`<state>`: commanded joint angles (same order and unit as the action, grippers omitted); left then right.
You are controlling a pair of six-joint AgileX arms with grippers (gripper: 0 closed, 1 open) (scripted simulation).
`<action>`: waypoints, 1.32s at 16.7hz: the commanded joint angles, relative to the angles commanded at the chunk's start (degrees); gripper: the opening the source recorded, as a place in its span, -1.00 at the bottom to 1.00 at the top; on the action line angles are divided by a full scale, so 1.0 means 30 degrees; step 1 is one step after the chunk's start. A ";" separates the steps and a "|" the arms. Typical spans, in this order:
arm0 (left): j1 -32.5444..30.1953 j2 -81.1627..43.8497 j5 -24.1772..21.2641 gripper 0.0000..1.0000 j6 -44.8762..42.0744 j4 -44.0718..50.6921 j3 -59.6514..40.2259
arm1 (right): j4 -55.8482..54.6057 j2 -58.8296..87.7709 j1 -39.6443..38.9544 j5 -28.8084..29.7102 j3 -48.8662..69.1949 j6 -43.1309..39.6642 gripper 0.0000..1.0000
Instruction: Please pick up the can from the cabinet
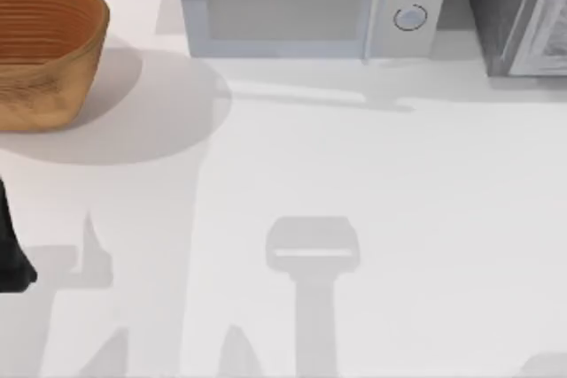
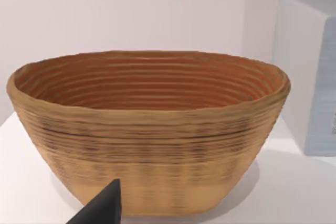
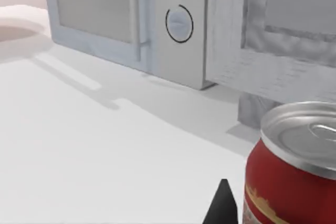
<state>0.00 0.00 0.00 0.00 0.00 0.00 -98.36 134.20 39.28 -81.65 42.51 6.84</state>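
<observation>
can (image 3: 294,166) red, one, close beside right gripper (image 3: 223,205), near cabinet (image 3: 278,51) door; whether held, cannot tell. left gripper (image 2: 102,208) idle, facing one basket (image 2: 149,129); its opening cannot tell. one microwave (image 1: 310,2) at table (image 1: 399,201) back, beside cabinet.

can (image 3: 294,177) cropped at frame edge, basket (image 1: 40,50) — left side cut off
</observation>
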 joint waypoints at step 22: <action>0.0000 0.0000 0.0000 1.00 0.0000 0.0000 0.0000 | 0.0830 0.0337 -0.1382 0.1379 0.0346 -0.0816 0.21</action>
<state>0.00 0.00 0.00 0.00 0.00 0.00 -95.87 135.21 35.14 -77.52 43.55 4.39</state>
